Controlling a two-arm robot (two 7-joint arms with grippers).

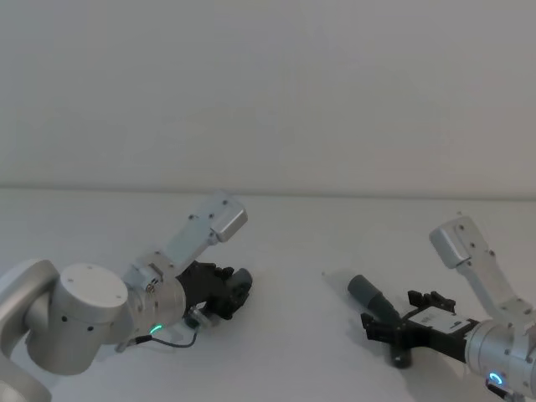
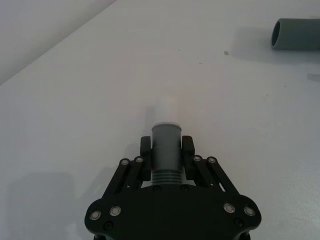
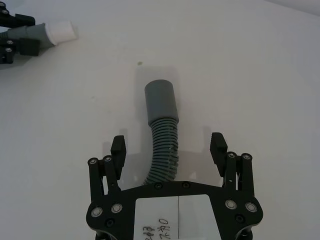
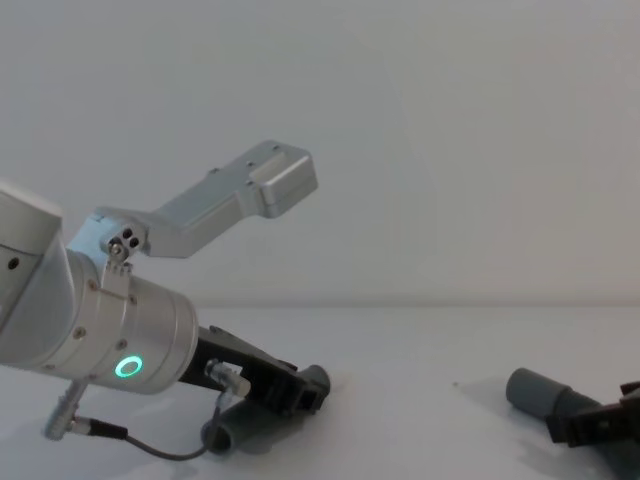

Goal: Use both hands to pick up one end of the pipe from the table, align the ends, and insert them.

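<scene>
The pipe (image 1: 368, 295) is in two pieces, well apart on the white bench (image 1: 285, 360), one at each of my sides. My left gripper (image 2: 166, 149) sits low over the bench on my left, its jaws clamped on the short hose (image 2: 165, 176) at the rear of its smooth grey cuff (image 2: 165, 140). The front of that cuff and its narrower white tip (image 2: 167, 107) stick out ahead of the fingers; I cannot tell whether this end is clear of the surface. My right gripper (image 3: 168, 145) is low on my right with its jaws wide apart, one to either side of the longer hose (image 3: 162, 160) and touching nothing. That hose lies on the bench with its corrugated body between my fingers and its hollow end (image 3: 161, 102) just ahead of them. As I judge it, I am midway through the pick-up: one end is held, the other only straddled. Next I should close the right jaws on the ribbed part close behind the hollow end, since a grip farther back would let the end droop. Then I lift both ends, turn them mouth to tip on one line, and push the white tip in.
</scene>
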